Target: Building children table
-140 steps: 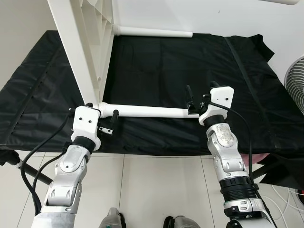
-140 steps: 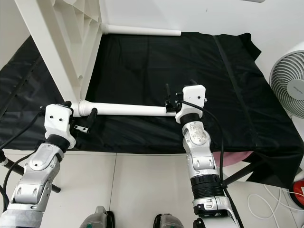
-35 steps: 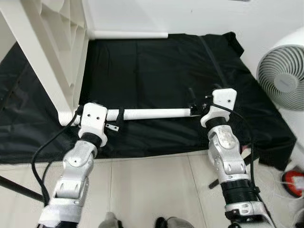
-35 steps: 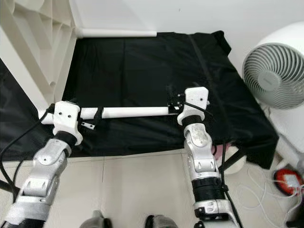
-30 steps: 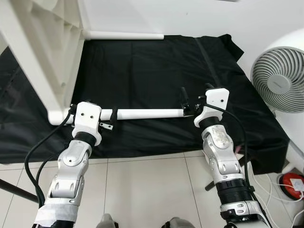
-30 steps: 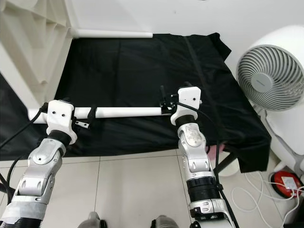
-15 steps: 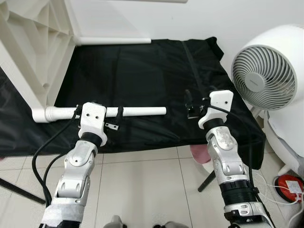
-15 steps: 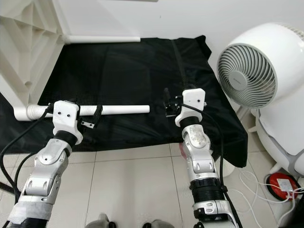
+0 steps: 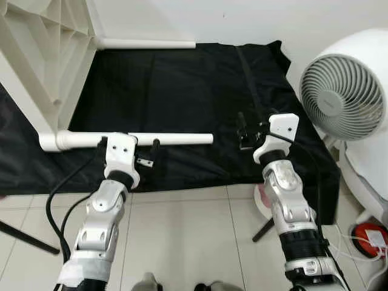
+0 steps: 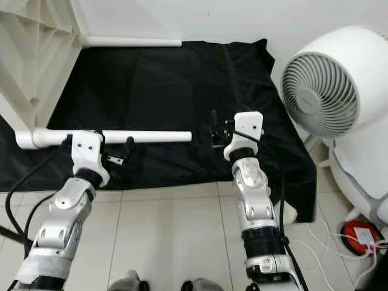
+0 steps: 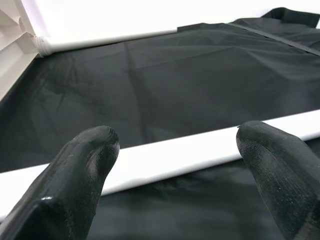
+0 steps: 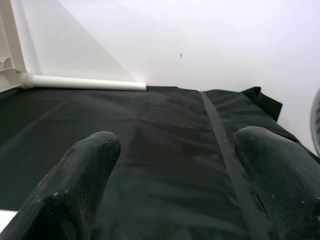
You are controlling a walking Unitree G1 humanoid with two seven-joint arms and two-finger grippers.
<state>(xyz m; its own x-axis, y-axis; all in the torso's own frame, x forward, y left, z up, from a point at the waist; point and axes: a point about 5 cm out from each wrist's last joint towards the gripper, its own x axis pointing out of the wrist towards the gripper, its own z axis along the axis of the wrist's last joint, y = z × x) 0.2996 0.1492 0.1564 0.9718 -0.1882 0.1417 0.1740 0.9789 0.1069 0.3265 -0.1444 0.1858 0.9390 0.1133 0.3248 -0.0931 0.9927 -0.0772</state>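
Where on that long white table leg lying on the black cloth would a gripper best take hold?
Probably mid-shaft. The white table leg lies flat on the black cloth, a smooth round tube with a thicker collar at one end. Come from above, fingers straddling it crosswise; the open left gripper already sits about there.

The white table frame (image 9: 42, 54) is cut off by the top and left edges, so its full shape cannot be seen. The white fan (image 10: 339, 91) is cut off at the right edge. Part of the near white leg (image 9: 170, 139) is hidden behind the left gripper (image 9: 128, 145). A pink thing (image 9: 259, 193) is mostly hidden under the black cloth (image 9: 182, 85) and the right arm; what it is cannot be told. A small red object (image 10: 359, 233) is too small to tell.
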